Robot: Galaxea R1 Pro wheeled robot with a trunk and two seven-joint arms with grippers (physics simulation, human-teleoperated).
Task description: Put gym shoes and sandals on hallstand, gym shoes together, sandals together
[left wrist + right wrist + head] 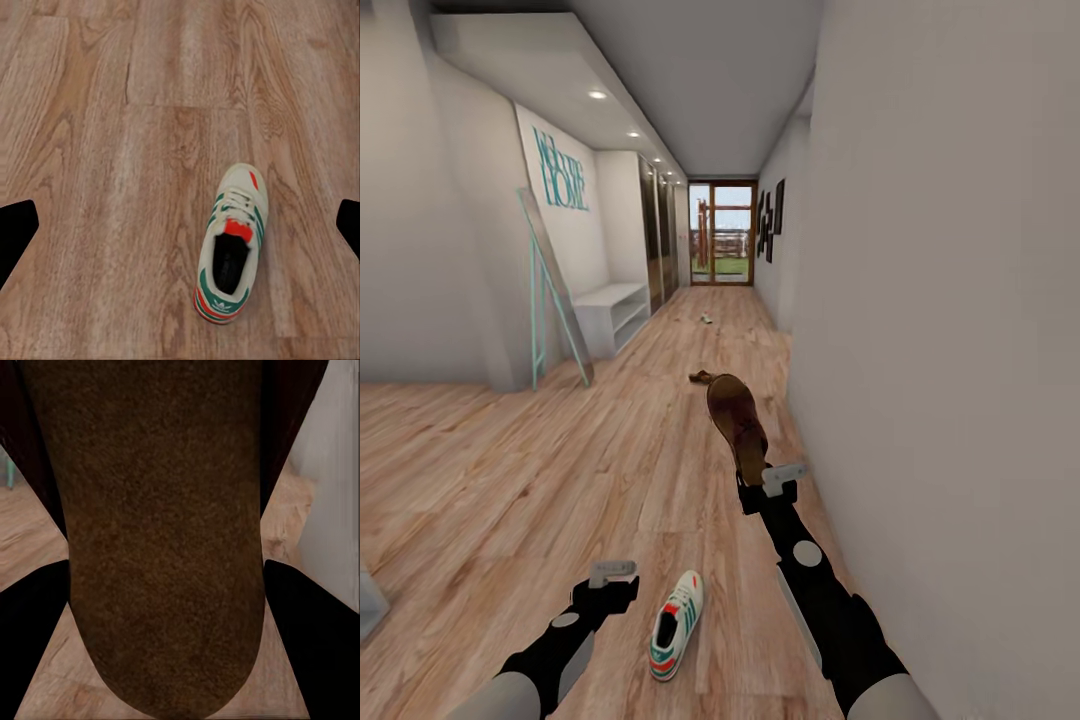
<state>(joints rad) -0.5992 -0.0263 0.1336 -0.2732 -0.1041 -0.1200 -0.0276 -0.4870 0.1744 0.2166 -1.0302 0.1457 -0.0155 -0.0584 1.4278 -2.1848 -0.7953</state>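
Observation:
My right gripper (763,487) is shut on the heel end of a brown sandal (737,421), held up off the corridor floor (510,480) near the right wall. In the right wrist view the sandal's brown sole (165,540) sits between the dark fingers (307,645). The other sandal (702,377) lies on the planks just beyond. One white gym shoe (677,625) with green stripes lies right of my left gripper (611,578). That gripper (180,229) is open above the floor, with the shoe (233,244) off to one side. A small far object (706,319), perhaps the second gym shoe, lies down the corridor. The pale hallstand (610,310) stands at the left wall.
A teal-framed mirror (550,290) leans on the left wall before the hallstand. Teal letters (560,170) hang above it. The right wall (940,350) runs close beside my right arm. A glass door (722,245) closes the corridor's far end. Dark wardrobes (660,235) follow the hallstand.

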